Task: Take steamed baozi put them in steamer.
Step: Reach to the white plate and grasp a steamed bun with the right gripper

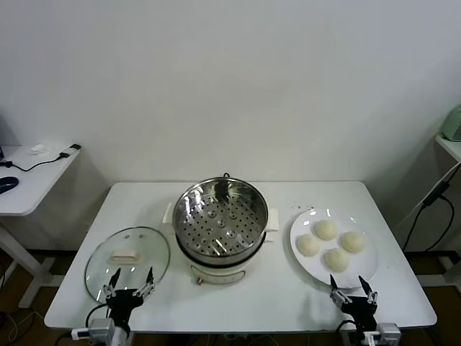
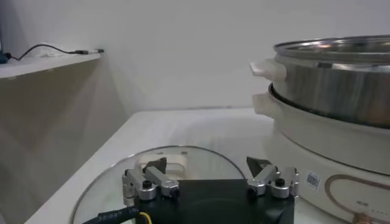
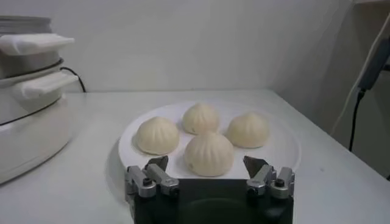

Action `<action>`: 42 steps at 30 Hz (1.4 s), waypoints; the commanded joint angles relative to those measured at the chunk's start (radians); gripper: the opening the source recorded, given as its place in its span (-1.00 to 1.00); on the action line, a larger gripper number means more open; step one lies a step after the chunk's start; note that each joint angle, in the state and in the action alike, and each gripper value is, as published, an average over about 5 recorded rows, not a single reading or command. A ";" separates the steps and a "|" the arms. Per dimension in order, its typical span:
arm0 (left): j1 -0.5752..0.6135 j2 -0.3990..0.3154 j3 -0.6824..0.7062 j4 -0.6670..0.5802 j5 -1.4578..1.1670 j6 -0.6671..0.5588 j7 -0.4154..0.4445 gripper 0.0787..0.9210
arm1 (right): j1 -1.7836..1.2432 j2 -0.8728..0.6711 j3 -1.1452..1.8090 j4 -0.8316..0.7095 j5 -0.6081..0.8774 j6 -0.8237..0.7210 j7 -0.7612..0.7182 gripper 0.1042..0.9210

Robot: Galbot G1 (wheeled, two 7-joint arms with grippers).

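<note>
Four cream-white baozi [image 1: 325, 229] [image 1: 352, 241] [image 1: 308, 245] [image 1: 336, 259] lie on a flat white plate [image 1: 366, 268] at the right of the table. In the right wrist view the nearest baozi [image 3: 209, 154] sits just beyond my open, empty right gripper [image 3: 207, 165]. In the head view that gripper [image 1: 354, 290] is at the table's front edge, before the plate. The steel steamer [image 1: 220, 214] with its perforated tray stands open and empty at the centre, and shows in the left wrist view [image 2: 341, 85]. My left gripper [image 1: 130, 282] is open over the near edge of the glass lid [image 1: 127, 259].
The glass lid with a white handle [image 2: 159, 165] lies flat at the front left of the white table [image 1: 288, 295]. A side desk [image 1: 32, 173] with cables stands to the left. A black cable [image 1: 428, 202] hangs at the right beyond the table.
</note>
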 commanded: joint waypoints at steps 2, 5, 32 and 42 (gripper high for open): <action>0.003 0.003 -0.001 -0.002 -0.003 -0.001 -0.001 0.77 | 0.018 -0.003 0.003 0.002 0.001 -0.017 -0.011 0.76; 0.008 0.011 -0.002 -0.004 -0.010 -0.002 -0.002 0.77 | 0.099 -0.054 0.015 0.027 -0.021 -0.073 -0.007 0.76; -0.019 0.056 0.014 0.024 -0.061 -0.018 0.005 0.77 | 1.842 -0.819 -1.559 -0.650 -0.175 0.040 -1.179 0.76; -0.034 0.070 0.018 0.034 -0.067 -0.021 0.013 0.77 | 2.232 -0.539 -2.117 -0.859 -0.140 0.070 -1.321 0.76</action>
